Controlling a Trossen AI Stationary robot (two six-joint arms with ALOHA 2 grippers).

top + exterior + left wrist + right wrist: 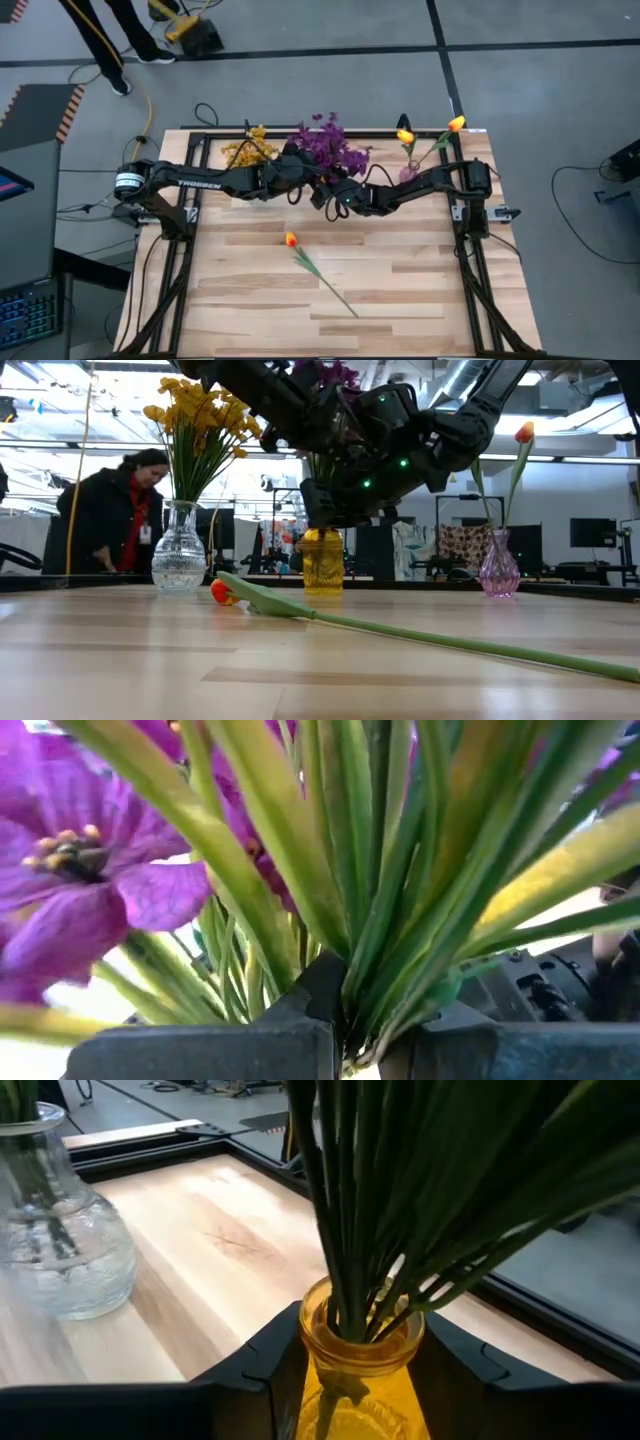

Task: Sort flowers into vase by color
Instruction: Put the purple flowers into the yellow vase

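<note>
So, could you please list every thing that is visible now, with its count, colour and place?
purple flowers: one bunch, purple, in the yellow vase, far middle
yellow vase: one, yellow glass, far middle
yellow flowers: one bunch, yellow, in the clear vase
clear vase: one, clear, far left
tulips: two, orange, in the pink vase
pink vase: one, pink, far right
loose tulip: one, orange, lying mid-table
table: one, light wood
person: one, dark clothes, behind the table
left claw: shut on the purple flowers' stems
right claw: around the yellow vase
</note>
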